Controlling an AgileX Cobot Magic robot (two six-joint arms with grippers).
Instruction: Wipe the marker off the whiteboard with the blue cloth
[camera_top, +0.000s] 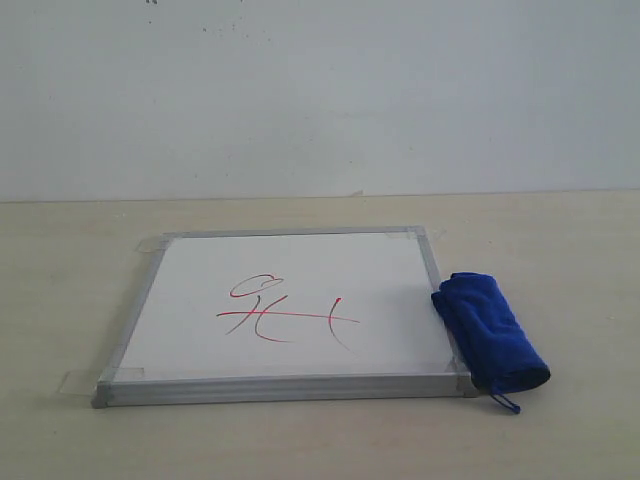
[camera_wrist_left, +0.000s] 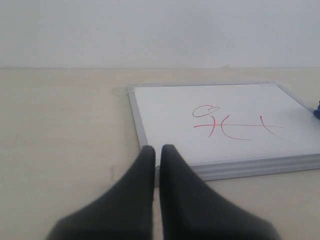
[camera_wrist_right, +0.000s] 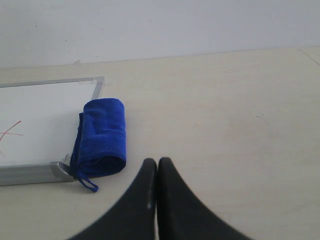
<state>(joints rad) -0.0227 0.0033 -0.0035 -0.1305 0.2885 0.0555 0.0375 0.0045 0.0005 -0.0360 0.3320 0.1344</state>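
The pale wooden table (camera_top: 560, 250) takes up most of what I can see, with a plain white wall behind it. The whiteboard (camera_top: 200, 300) lies flat in the middle of the table. Its silver-grey frame has clear tape tabs (camera_top: 75, 383) at the corners.

Neither arm shows in the exterior view. In the left wrist view, the left gripper (camera_wrist_left: 157, 149) hangs over the table, pointing toward 1 corner of the board's frame. Its 2 dark fingers are drawn nearly together, with only a thin slit between them and nothing held. In the right wrist view, the right gripper (camera_wrist_right: 153, 161) points at bare table beside the cloth. Its 2 fingers are pressed tip to tip and hold nothing.

The blue cloth (camera_top: 490, 330) is rolled into a thick bundle. It lies against the board's right frame, toward the near right corner. The marker (camera_top: 270, 312) sits around the middle of the white surface, well apart from the cloth. It is thin red loops crossed by 1 long horizontal stroke. A small blue loop (camera_top: 508, 404) trails from the cloth's near end onto the table.
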